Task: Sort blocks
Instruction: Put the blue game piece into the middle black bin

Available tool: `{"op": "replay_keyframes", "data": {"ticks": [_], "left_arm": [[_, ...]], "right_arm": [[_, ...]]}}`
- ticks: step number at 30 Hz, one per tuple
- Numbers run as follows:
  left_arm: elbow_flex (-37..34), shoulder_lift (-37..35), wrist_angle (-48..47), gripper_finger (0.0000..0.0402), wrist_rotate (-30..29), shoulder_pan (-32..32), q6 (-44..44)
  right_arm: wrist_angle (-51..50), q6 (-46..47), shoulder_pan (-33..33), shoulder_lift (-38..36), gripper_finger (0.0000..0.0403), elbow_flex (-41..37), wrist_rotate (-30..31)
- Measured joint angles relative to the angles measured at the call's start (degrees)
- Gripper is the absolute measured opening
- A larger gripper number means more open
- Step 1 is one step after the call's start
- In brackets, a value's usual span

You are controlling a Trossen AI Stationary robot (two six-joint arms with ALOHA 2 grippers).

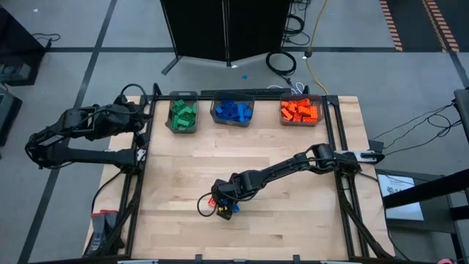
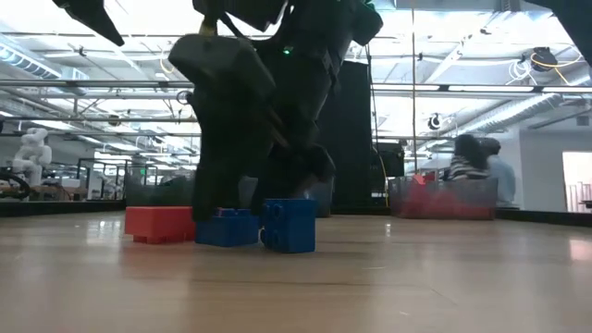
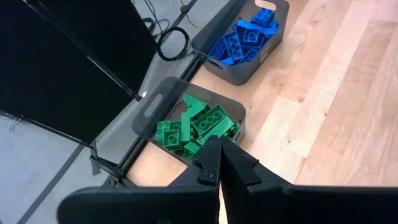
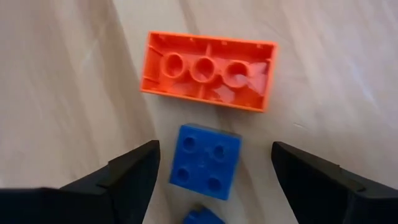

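1. Table (image 1: 278,161): a pale wooden top seen from above, with one arm at each side.
2. Three grey bins stand in a row along the far edge. The left bin (image 1: 182,115) holds green blocks (image 3: 200,126), the middle bin (image 1: 232,111) holds blue blocks (image 3: 245,38), and the right bin (image 1: 301,111) holds orange-red blocks (image 1: 300,110).
3. Right gripper (image 4: 214,171): reached out to the near-centre of the table and lowered just above the wood. Its fingers (image 4: 134,168) stand wide apart, one on each side of a small blue block (image 4: 205,160), and hold nothing.
4. Small blue block: lies studs up on the table between those fingers, apart from both.
5. Orange-red block (image 4: 208,70): lies just beyond the small blue block with its hollow underside up.
6. Second blue block (image 2: 289,225): in the low view it sits beside the first blue one, with the orange-red block at the left of the group.
7. Left gripper (image 3: 219,163): waits off the table's far left corner, near the green bin, its fingers pressed together and empty.
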Motion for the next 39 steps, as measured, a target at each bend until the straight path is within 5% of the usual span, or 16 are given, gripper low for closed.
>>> {"op": "replay_keyframes", "data": {"ticks": [29, 39], "left_arm": [[0.0, 0.0, 0.0, 0.0000, 0.0, 0.0, 0.0], [0.0, 0.0, 0.0, 0.0000, 0.0, 0.0, -0.3]], "right_arm": [[0.7, -1.1, -0.1, 0.9, 0.0130, 0.0, -0.6], [0.0, -1.6, -0.4, 0.9, 0.0129, 0.1, -0.7]]}}
